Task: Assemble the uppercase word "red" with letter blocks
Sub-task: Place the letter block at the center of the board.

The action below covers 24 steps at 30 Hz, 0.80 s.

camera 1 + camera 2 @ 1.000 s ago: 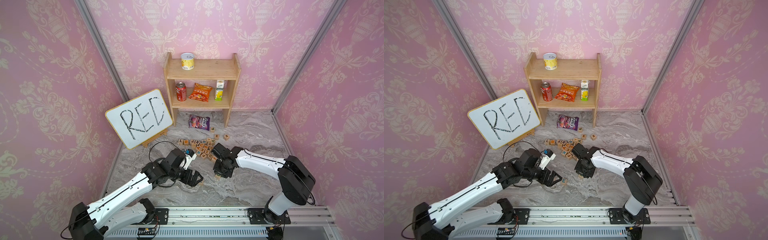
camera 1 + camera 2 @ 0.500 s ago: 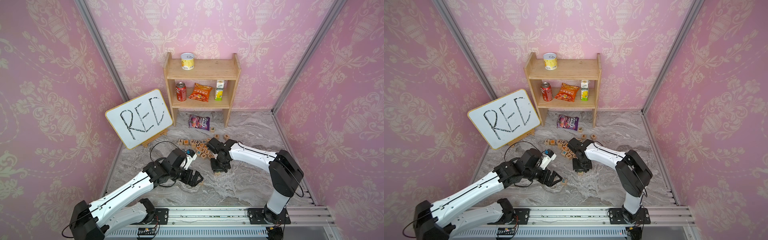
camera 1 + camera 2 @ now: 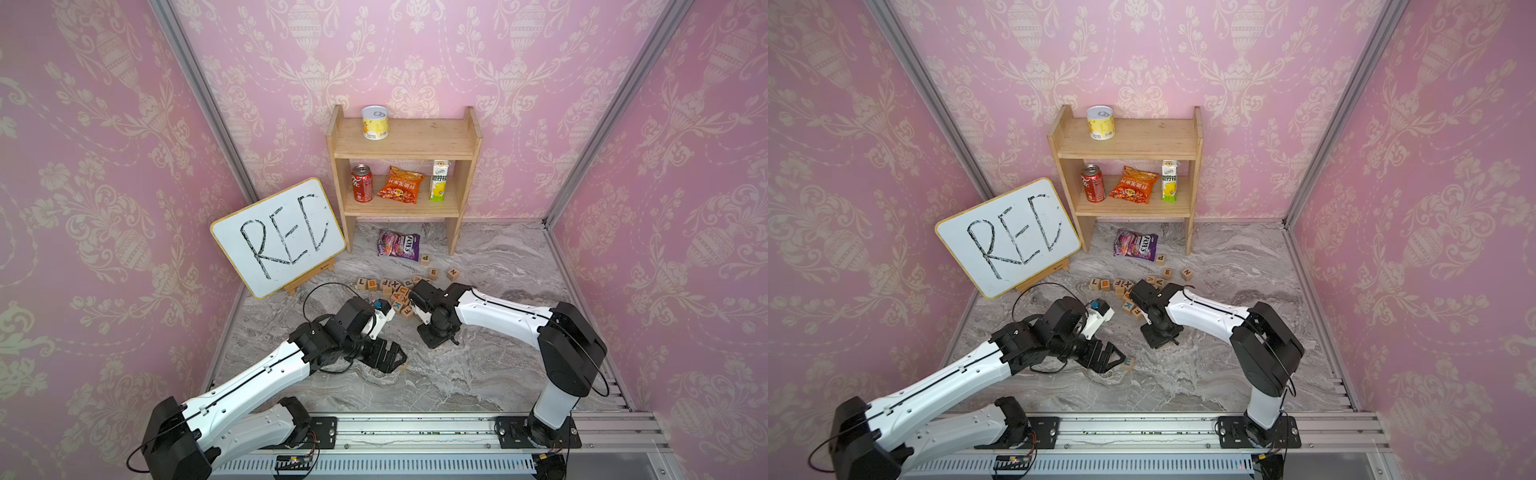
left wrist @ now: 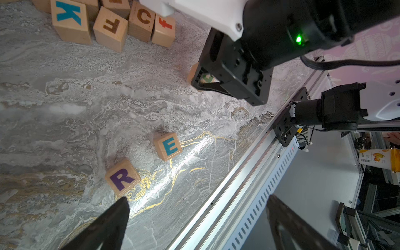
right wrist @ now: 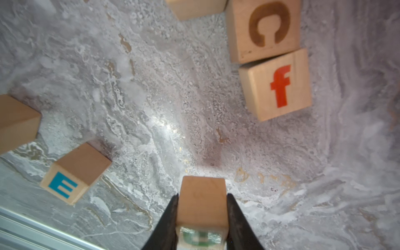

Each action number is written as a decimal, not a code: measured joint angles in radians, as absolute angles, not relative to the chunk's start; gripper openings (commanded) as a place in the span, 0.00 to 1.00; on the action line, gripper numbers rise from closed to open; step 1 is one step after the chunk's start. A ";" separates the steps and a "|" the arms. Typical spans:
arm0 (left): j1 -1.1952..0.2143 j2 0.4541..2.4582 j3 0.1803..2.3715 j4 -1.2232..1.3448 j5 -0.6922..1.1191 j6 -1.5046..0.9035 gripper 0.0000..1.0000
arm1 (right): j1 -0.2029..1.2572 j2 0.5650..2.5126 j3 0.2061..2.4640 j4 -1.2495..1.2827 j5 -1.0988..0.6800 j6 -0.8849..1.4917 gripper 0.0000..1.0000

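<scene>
My right gripper (image 5: pixel 202 195) is shut on a pale wooden letter block with a green letter, the D block (image 5: pixel 202 201), held low over the marble floor. In a top view that gripper (image 3: pixel 436 338) points down in front of the block pile. From the left wrist, the D block (image 4: pixel 206 78) shows under its jaws. The purple R block (image 4: pixel 122 177) and the teal E block (image 4: pixel 168 146) lie side by side on the floor, a small gap between them. My left gripper (image 4: pixel 197 201) is open and holds nothing, with one fingertip just short of the R. The E block (image 3: pixel 1128 364) sits just beyond the R.
A pile of other letter blocks (image 3: pixel 395 291) lies behind both grippers, with K, F, C and f blocks (image 4: pixel 112 26) nearest. A whiteboard reading RED (image 3: pixel 278 237), a wooden shelf (image 3: pixel 405 166) and a purple snack bag (image 3: pixel 398 245) stand farther back. A metal rail (image 3: pixel 415 428) runs along the front.
The right arm's elbow has swung left and farther back, while its gripper, still shut on the block, stayed near the same spot. The left arm has hardly moved.
</scene>
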<state>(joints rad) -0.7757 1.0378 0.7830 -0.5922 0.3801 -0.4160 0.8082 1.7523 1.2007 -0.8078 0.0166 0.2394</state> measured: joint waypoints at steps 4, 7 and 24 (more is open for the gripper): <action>-0.776 1.044 0.783 -0.588 0.380 -0.416 0.99 | 0.829 1.723 1.119 -0.757 0.052 0.177 0.29; -0.776 1.044 0.783 -0.582 0.380 -0.416 0.99 | 0.830 1.699 1.076 -0.725 0.057 0.139 0.29; -0.776 1.074 0.783 -0.572 0.380 -0.416 0.99 | 0.860 1.718 1.058 -0.666 -0.034 0.015 0.38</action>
<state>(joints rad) -0.7757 1.0740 0.7830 -0.5716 0.3801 -0.4160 0.8604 1.7180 1.0584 -0.6659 -0.0341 0.0147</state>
